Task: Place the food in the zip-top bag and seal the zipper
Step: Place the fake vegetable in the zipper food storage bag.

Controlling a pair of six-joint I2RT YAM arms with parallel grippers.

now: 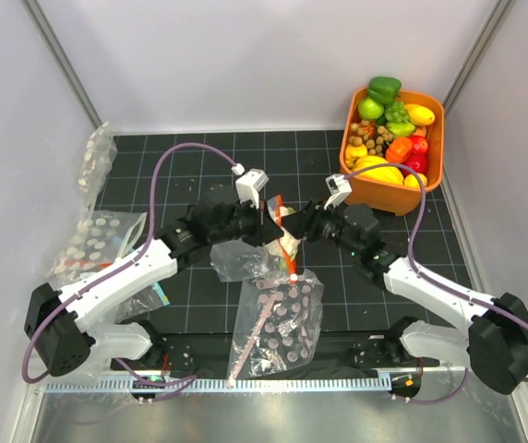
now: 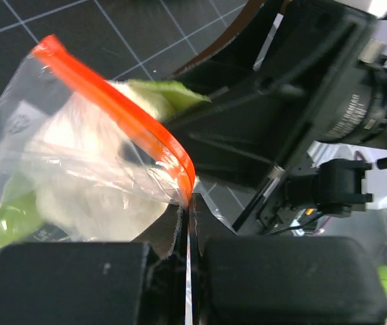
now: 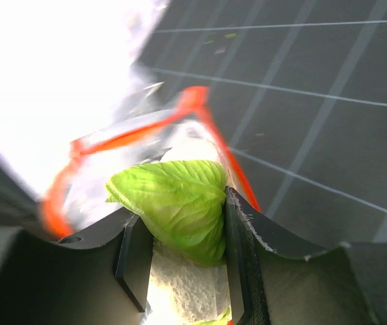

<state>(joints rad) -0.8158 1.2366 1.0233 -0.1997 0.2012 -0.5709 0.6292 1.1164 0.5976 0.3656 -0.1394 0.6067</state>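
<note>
The zip-top bag [image 1: 242,262] hangs between my two grippers at mid-table, its orange-red zipper [image 2: 127,110] curving along the open mouth. My left gripper [image 2: 188,203] is shut on the bag's mouth edge partway along the zipper. My right gripper [image 3: 180,210] is shut on the white cauliflower [image 3: 183,288] by its green leaf, at the bag's mouth, with the zipper [image 3: 229,150] looping around it. Through the plastic the cauliflower [image 2: 92,186] shows in the left wrist view. A green bell pepper [image 1: 384,88] and an orange piece [image 1: 399,148] lie in the basket.
An orange basket [image 1: 386,193] with several toy fruits stands at the back right. A pink-dotted bag [image 1: 281,321] lies in front of the grippers. White-dotted bags [image 1: 98,242] lie at the left, one [image 1: 96,157] against the left wall.
</note>
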